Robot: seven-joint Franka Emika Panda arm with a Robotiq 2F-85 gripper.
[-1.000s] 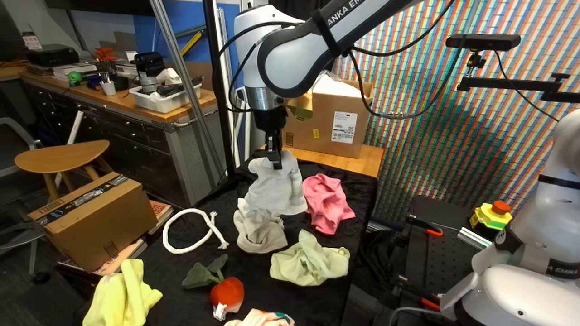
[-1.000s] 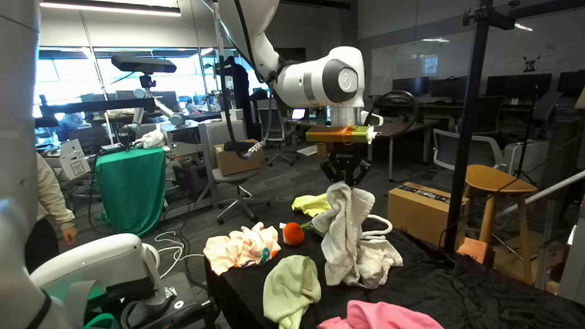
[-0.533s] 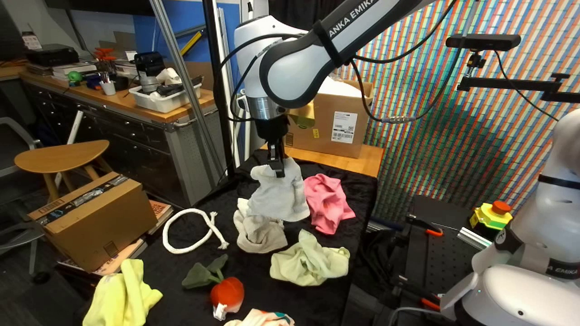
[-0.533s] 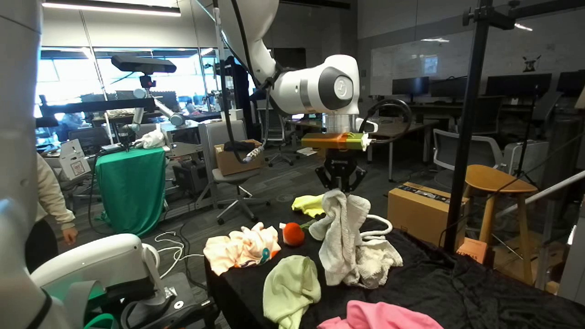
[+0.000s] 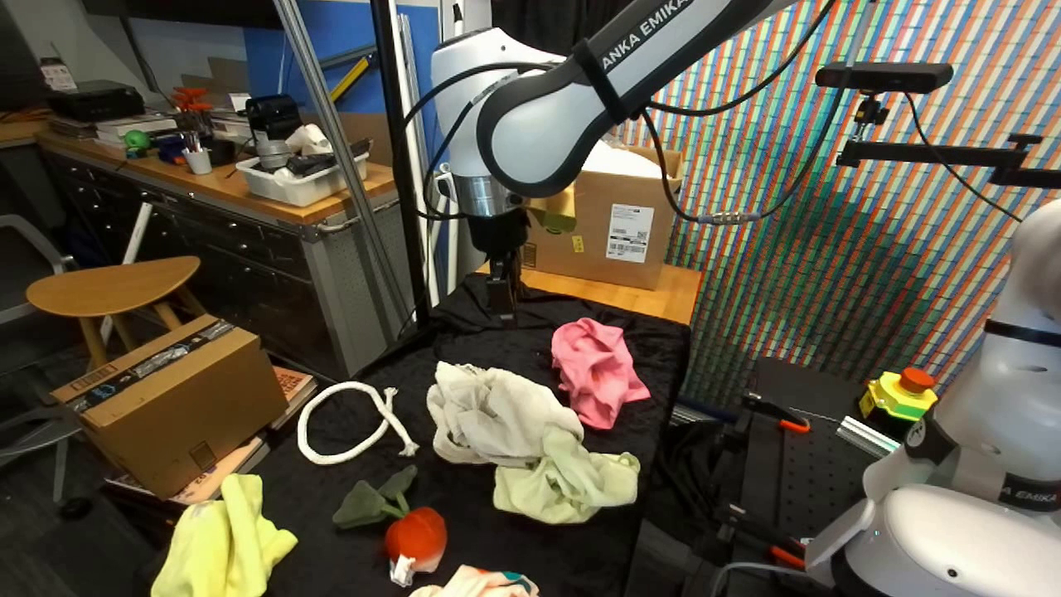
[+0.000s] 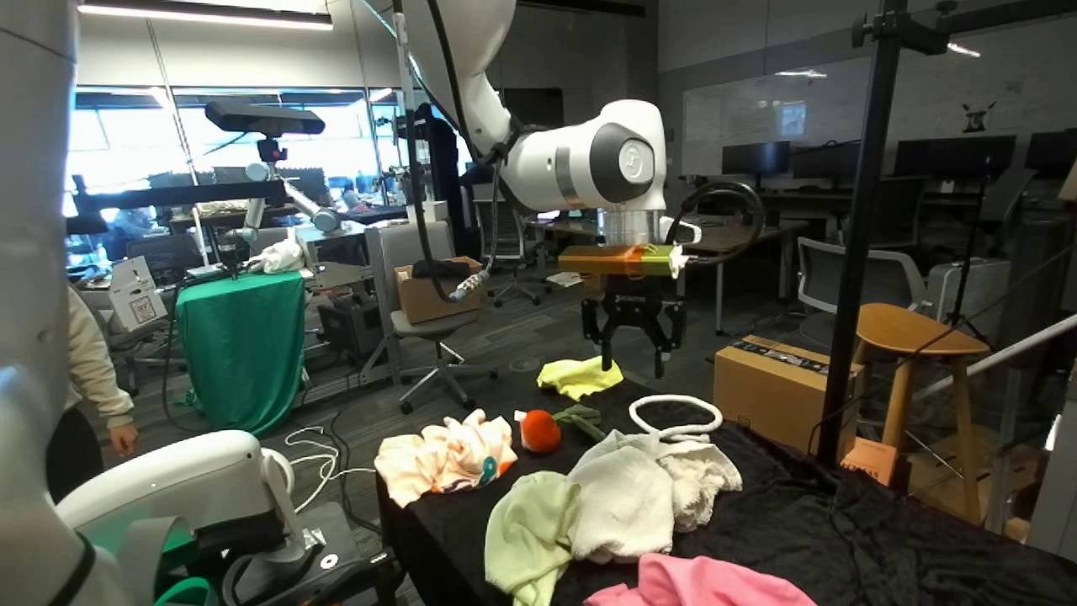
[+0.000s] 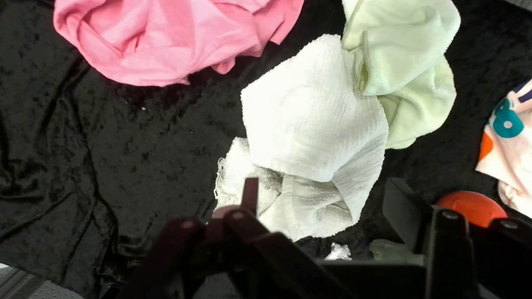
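My gripper [image 6: 633, 367] hangs above the black-covered table with its jaws apart and nothing between them. In the wrist view its fingers [image 7: 250, 193] stand wide, and cloth shows below the gap. Below it lies a white cloth [image 5: 518, 414] [image 6: 623, 501] [image 7: 307, 116], crumpled and partly folded over. It rests against an off-white cloth [image 5: 454, 435] [image 6: 697, 484] and touches a pale green cloth [image 5: 576, 489] [image 6: 526, 534] [image 7: 407, 54]. A pink cloth [image 5: 597, 373] [image 7: 174, 37] lies close by, apart from the white one in the wrist view.
A looped white rope [image 5: 331, 458], a red plush vegetable [image 5: 416, 539] with green leaves and a yellow cloth [image 5: 220, 543] lie farther along the table. A peach patterned cloth [image 6: 446, 459] sits at an edge. A cardboard box [image 5: 593, 224] stands behind the arm.
The gripper came down slightly with the white cloth hanging from it, then opened. The cloth has dropped onto the table, across the off-white cloth and against the green one.
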